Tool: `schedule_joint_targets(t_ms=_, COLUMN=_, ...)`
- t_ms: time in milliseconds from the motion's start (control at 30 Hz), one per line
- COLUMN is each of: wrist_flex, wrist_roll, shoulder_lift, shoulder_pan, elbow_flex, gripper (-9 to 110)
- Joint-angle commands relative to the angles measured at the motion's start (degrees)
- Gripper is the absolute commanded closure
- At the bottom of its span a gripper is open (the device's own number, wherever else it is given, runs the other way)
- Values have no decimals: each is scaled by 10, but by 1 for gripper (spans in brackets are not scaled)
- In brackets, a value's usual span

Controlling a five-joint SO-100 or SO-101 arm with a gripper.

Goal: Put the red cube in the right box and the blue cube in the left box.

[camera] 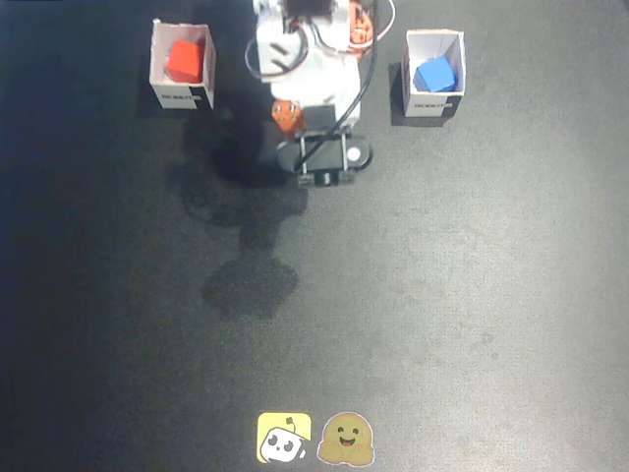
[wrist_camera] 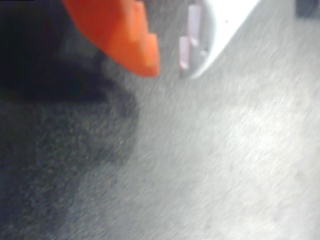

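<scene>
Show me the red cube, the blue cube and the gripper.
red cube point(camera: 185, 61), fixed view, its top face.
blue cube point(camera: 435, 75), fixed view, its top face.
gripper point(wrist_camera: 169, 62), wrist view, gap between the orange and white fingertips.

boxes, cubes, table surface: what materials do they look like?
Both boxes: likely thin white cardboard, matte, open tops, dark printed strip on one side. Red cube and blue cube: plain solid-colour faces, maybe plastic or foam; too small to tell. Table: dark, matte, fine-grained in the wrist view, possibly felt or a rubber mat.

My arm point(camera: 314, 88) folded back over its base, gripper point(wrist_camera: 170, 70) empty, orange and white fingertips close together with a narrow gap, pointing down.
</scene>
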Motion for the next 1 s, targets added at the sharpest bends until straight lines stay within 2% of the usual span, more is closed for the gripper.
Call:
schedule_joint_targets(t_ms=0, wrist_flex=-45, wrist_roll=-14, shoulder_lift=34, shoulder_pan=0, elbow_flex=29, gripper=99)
schedule_joint_targets(t_ms=100, wrist_flex=-50, wrist_roll=-18, shoulder_lift=88, shoulder_pan=0, elbow_flex=72, gripper=99)
schedule_joint_targets(t_ms=200, wrist_flex=-9, wrist_roll=-22, shoulder_lift=220, shoulder_pan=-1, elbow_flex=136, gripper=99)
schedule_joint_targets(t_ms=500, wrist_flex=-10, wrist_roll=-59, shoulder_lift=221, shoulder_pan=10, elbow_flex=136, gripper=101)
schedule_joint_targets(t_ms=967, wrist_flex=-9, wrist_roll=-47, shoulder_lift=221, shoulder_pan=8, elbow_flex=137, gripper=101)
